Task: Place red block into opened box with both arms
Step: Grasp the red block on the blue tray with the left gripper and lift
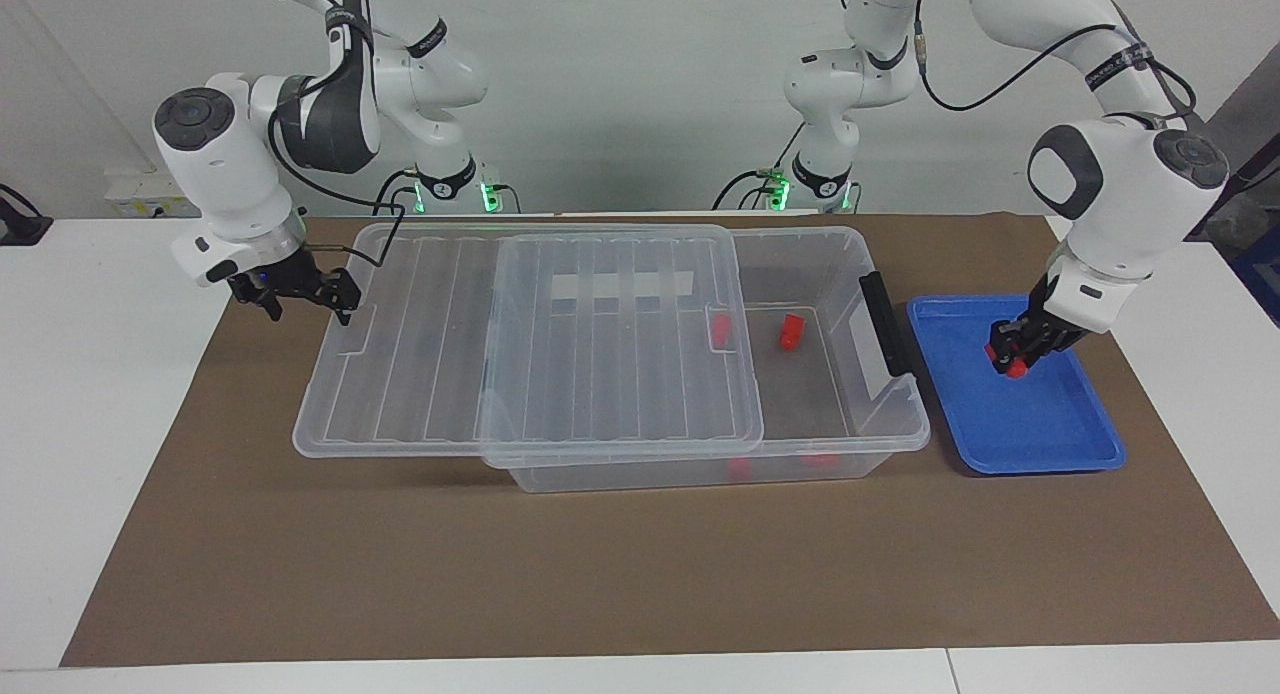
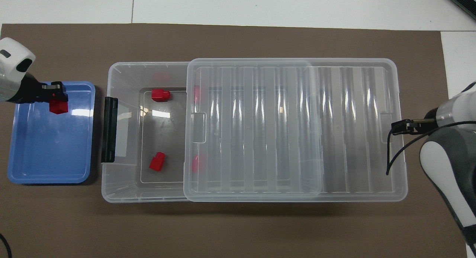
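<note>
My left gripper [image 1: 1008, 356] [image 2: 55, 99] is shut on a small red block [image 1: 1015, 368] [image 2: 58, 106] and holds it in the air over the blue tray [image 1: 1040, 444] [image 2: 48, 157]. The clear box [image 1: 900, 439] [image 2: 122, 196] stands mid-table. Its ribbed lid [image 1: 600, 354] [image 2: 297, 128] is slid toward the right arm's end, so the end beside the tray is uncovered. My right gripper [image 1: 300, 292] [image 2: 399, 127] is open, its fingers at the lid's end edge. Two red blocks [image 2: 160, 94] [image 2: 157, 161] lie in the uncovered part, and two more show through the lid.
A black handle [image 1: 885, 319] [image 2: 109, 129] sits on the box's end wall beside the tray. The lid overhangs the box at the right arm's end. Brown mat lies under everything, with white table around it.
</note>
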Controlling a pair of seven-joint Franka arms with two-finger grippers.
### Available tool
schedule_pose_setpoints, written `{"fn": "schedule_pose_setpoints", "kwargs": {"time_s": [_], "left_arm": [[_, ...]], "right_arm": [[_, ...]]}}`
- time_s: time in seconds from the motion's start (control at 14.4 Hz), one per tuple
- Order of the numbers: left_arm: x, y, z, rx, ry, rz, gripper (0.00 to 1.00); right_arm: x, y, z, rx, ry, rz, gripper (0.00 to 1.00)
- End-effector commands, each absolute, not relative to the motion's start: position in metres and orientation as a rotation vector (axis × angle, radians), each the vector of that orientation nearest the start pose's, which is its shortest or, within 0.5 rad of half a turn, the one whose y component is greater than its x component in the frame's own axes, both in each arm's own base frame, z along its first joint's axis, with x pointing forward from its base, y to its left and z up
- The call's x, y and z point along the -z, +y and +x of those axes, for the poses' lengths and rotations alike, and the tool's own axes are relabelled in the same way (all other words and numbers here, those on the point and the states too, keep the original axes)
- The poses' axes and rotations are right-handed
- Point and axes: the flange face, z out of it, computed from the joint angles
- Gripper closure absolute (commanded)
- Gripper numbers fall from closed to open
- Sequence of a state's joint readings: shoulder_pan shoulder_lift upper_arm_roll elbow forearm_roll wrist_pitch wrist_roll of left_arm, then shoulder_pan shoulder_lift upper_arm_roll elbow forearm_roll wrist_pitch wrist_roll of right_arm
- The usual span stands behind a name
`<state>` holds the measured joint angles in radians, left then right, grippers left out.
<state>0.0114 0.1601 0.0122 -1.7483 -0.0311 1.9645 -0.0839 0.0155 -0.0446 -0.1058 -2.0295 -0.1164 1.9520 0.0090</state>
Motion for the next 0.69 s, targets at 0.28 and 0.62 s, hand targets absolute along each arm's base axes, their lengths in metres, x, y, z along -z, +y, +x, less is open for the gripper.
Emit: {"fn": "schedule_pose_setpoints", "kwargs": {"time_s": [0.28,0.62], "left_arm": [[-0.521,-0.146,0.594,0.052,-0.528,-3.16,1.0],[-0.498,-0.189,0.571,0.158,-0.51,-3.193,1.0]], "right_arm": [[-0.495,-0.055,0.533,-0.049,0.056,-3.257,0.0],[-0.566,-0.05,0.53,-0.026,0.053,-3.252,0.0]]}}
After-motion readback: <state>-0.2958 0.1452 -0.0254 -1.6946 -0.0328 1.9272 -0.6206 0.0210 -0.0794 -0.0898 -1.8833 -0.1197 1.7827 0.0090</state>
